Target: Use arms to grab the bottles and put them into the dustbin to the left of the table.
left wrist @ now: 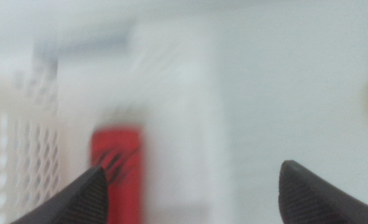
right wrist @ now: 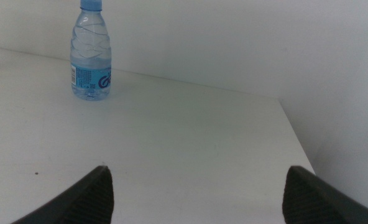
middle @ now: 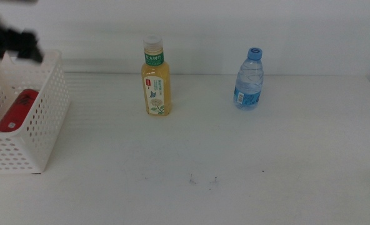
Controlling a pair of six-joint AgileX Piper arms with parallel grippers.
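Observation:
A yellow tea bottle (middle: 155,78) with a white cap stands upright near the back of the table (middle: 191,144). To its right stands a small clear water bottle (middle: 248,79) (right wrist: 91,55) with a blue cap. The red soda can (middle: 16,112) (left wrist: 117,168) lies inside the white dustbin (middle: 44,119) at the left. My left gripper (middle: 13,42) (left wrist: 193,186) hovers blurred above the dustbin, open and empty. My right gripper (right wrist: 196,193) is open and empty, out of the middle view, with the water bottle some way ahead of it.
A few dark specks (middle: 202,180) mark the tabletop toward the front. The table's right edge (right wrist: 296,137) shows in the right wrist view, with a white wall behind.

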